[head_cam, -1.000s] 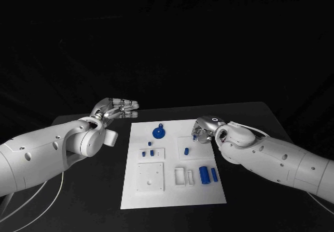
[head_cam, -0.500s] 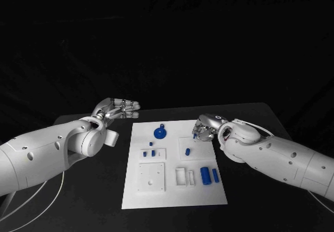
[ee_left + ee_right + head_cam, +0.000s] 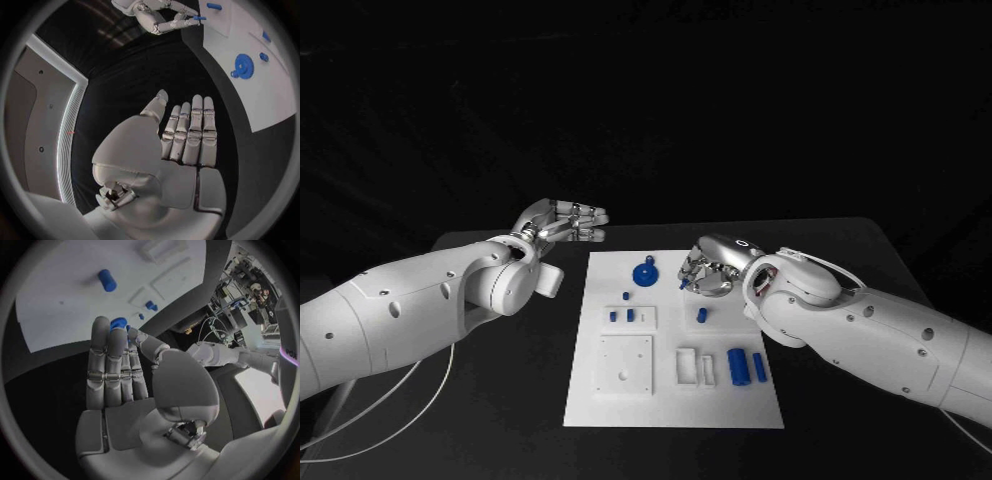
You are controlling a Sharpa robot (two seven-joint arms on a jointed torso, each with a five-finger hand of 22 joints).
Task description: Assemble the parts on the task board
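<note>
Where the white task board (image 3: 678, 350) lies mid tabletop (image 3: 516, 380), long axis running away from robot, blue parts sit spread over it: gear (image 3: 645, 273) w/ small knob near far end, two short pegs (image 3: 620, 315) side by side in a small block, one peg (image 3: 702, 314) mid-right, cylinder (image 3: 738, 368) plus thinner bar (image 3: 760, 366) near right edge, both lengthwise along board. R hand (image 3: 702, 276) over board's far right part, just beside gear, a small blue piece (image 3: 199, 18) pinched at fingertips per L wrist view; which way it points, can't tell. In R wrist view, fingers (image 3: 109, 360) straight and close together, blue showing just past tips. L hand (image 3: 568, 221) off board, over bare tabletop by far-left corner, well apart from parts; fingers (image 3: 190, 132) extended side by side, thumb apart, holding nothing.
</note>
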